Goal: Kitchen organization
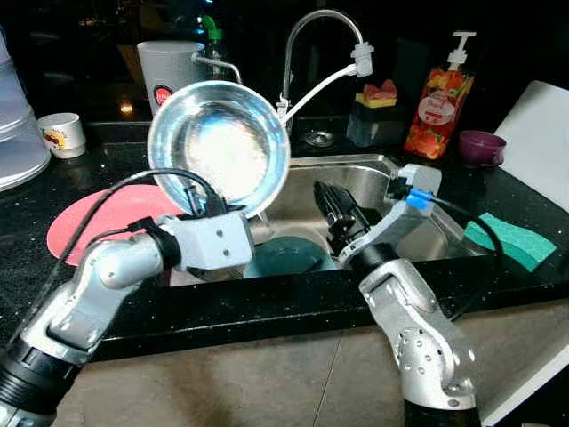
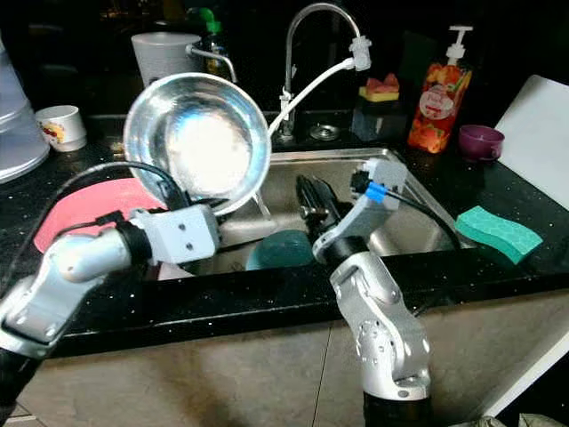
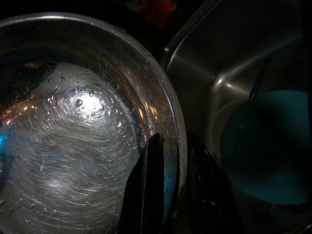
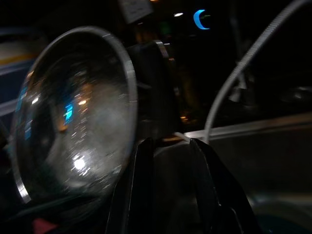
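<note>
A wet steel bowl (image 1: 218,147) is held tilted on edge above the sink's left side, its inside facing me. My left gripper (image 1: 210,206) is shut on the bowl's lower rim; in the left wrist view one finger (image 3: 148,190) lies inside the bowl (image 3: 73,136) and the other outside. Over the steel sink (image 1: 356,171), just right of the bowl, my right gripper (image 1: 331,201) is open with nothing between its fingers (image 4: 141,195). A teal dish (image 1: 284,256) lies in the sink below. A pink plate (image 1: 102,218) rests on the counter to the left.
The faucet (image 1: 316,31) with a white hose arches behind the bowl. At the back stand a white jug (image 1: 169,67), a sponge holder (image 1: 378,111), a soap bottle (image 1: 440,107) and a purple cup (image 1: 481,147). A teal sponge (image 1: 511,238) lies right; a white mug (image 1: 62,133) sits left.
</note>
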Robot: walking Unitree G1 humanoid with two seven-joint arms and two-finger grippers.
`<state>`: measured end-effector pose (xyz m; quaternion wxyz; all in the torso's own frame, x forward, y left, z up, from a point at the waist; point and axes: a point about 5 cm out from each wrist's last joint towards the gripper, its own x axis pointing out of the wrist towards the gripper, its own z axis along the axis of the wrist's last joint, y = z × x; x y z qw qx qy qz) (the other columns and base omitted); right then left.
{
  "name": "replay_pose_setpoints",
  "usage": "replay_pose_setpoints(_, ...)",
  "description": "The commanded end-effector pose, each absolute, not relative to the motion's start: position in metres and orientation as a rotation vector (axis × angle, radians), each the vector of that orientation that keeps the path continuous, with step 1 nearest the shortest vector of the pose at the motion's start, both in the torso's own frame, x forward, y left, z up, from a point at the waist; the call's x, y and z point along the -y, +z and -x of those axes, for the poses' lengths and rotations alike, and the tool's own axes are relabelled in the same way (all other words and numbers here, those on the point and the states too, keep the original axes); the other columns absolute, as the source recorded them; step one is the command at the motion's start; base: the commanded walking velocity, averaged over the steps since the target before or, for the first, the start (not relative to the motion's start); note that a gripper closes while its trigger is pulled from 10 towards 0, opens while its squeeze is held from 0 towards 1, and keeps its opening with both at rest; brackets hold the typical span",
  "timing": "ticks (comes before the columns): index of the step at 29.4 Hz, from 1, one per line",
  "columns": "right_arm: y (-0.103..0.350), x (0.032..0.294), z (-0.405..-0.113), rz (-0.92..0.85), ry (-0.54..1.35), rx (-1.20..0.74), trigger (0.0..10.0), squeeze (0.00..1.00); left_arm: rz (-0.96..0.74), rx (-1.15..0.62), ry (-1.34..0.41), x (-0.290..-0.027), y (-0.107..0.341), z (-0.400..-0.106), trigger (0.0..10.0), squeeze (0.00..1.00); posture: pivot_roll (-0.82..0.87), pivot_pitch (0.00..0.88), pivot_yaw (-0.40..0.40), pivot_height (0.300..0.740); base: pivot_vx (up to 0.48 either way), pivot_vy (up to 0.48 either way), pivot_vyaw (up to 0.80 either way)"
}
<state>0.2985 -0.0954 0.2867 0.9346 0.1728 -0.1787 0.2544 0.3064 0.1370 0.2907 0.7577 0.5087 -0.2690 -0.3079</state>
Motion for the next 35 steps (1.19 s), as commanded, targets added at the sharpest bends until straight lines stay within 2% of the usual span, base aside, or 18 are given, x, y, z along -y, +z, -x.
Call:
replay_pose_setpoints(1, 0.288, 0.094, -0.295, -0.341, 0.554, 0.361, 10.0, 0.0, -1.133, 0.626, -0.671, -0.134, 0.295, -0.304, 10.0, 0.0, 0.08, 0.111, -0.033, 0.74, 0.0, 0.0, 0.0)
replay_pose_setpoints(11, 0.285, 0.089, -0.295, -0.293, 0.58, 0.327, 10.0, 0.0, -1.13, 0.676, -0.734, -0.12, 0.289, -0.298, 10.0, 0.0, 0.08, 0.104, -0.036, 0.74, 0.0, 0.0, 0.0)
replay_pose_setpoints(23, 0.281, 0.088, -0.301, -0.328, 0.556, 0.289, 10.0, 0.0, -1.123, 0.735, -0.803, -0.103, 0.281, -0.289, 10.0, 0.0, 0.08, 0.111, -0.039, 0.74, 0.0, 0.0, 0.0)
replay_pose_setpoints(28, 0.268, 0.086, -0.315, -0.342, 0.48, 0.176, 10.0, 0.0, -1.168, 0.77, -0.843, -0.094, 0.272, -0.283, 10.0, 0.0, 0.08, 0.113, -0.045, 0.74, 0.0, 0.0, 0.0)
replay_pose_setpoints(29, 0.263, 0.084, -0.318, -0.319, 0.475, 0.144, 8.8, 0.0, -1.195, 0.782, -0.838, -0.093, 0.271, -0.283, 10.0, 0.0, 0.08, 0.113, -0.047, 0.74, 0.0, 0.0, 0.0)
replay_pose_setpoints(30, 0.259, 0.083, -0.32, -0.303, 0.472, 0.123, 8.8, 0.0, -1.214, 0.79, -0.833, -0.092, 0.27, -0.284, 10.0, 0.0, 0.08, 0.113, -0.047, 0.74, 0.0, 0.0, 0.0)
replay_pose_setpoints(31, 0.251, 0.08, -0.323, -0.284, 0.475, 0.062, 9.3, 0.0, -1.257, 0.802, -0.811, -0.092, 0.268, -0.286, 10.0, 0.0, 0.08, 0.113, -0.05, 0.74, 0.0, 0.0, 0.0)
replay_pose_setpoints(33, 0.249, 0.078, -0.323, -0.282, 0.477, 0.043, 9.3, 0.0, -1.274, 0.808, -0.802, -0.092, 0.267, -0.287, 10.0, 0.0, 0.08, 0.113, -0.05, 0.74, 0.0, 0.0, 0.0)
replay_pose_setpoints(34, 0.247, 0.077, -0.324, -0.28, 0.483, 0.028, 10.0, 0.0, -1.286, 0.808, -0.794, -0.092, 0.266, -0.288, 10.0, 0.0, 0.08, 0.114, -0.054, 0.74, 0.0, 0.0, 0.0)
replay_pose_setpoints(35, 0.246, 0.075, -0.324, -0.276, 0.492, 0.018, 10.0, 0.0, -1.294, 0.808, -0.795, -0.092, 0.265, -0.289, 10.0, 0.0, 0.08, 0.114, -0.054, 0.74, 0.0, 0.0, 0.0)
